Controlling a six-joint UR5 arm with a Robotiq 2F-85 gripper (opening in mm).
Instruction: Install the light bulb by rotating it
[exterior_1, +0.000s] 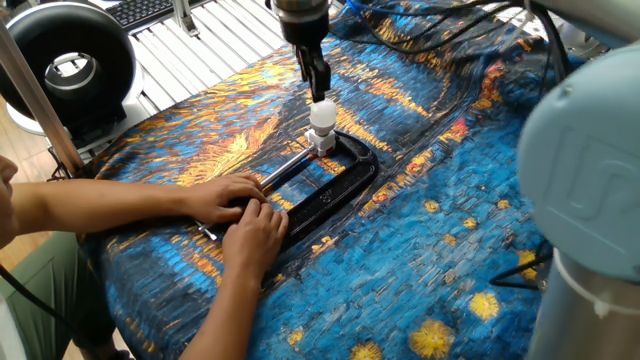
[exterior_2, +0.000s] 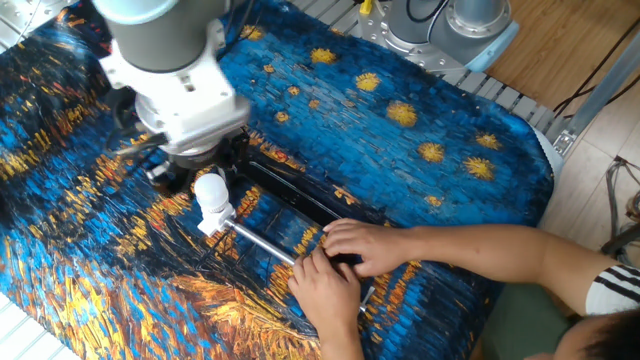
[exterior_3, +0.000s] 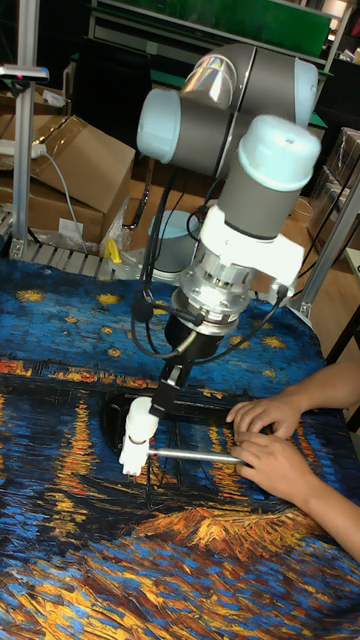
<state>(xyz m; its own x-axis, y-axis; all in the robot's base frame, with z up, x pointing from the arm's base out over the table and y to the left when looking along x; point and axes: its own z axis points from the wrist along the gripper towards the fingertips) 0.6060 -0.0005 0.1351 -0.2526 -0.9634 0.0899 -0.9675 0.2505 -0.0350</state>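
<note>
So we've got the light bulb (exterior_1: 322, 113) standing upright, long axis vertical, rounded end pointing up and the narrow neck down into the white socket base (exterior_1: 318, 141). In the tall fixed view it leans a touch, dome toward 1 o'clock (could just be the camera angle).

The socket sits at the 12 o'clock end of the black C-clamp (exterior_1: 330, 185) in one fixed view, with the clamp's silver screw rod (exterior_3: 192, 455) running off toward the person's hands (exterior_1: 240, 210), which rest on the clamp's other end at about 8 o'clock from the bulb.

The gripper (exterior_1: 319, 86) hangs right over the bulb, fingertips at the top of the dome. We honestly can't tell whether the fingers are spread or already touching the glass; in the other fixed view the wrist (exterior_2: 180, 85) blocks them. Everything sits on the blue and orange painted cloth (exterior_1: 430, 250).
</note>
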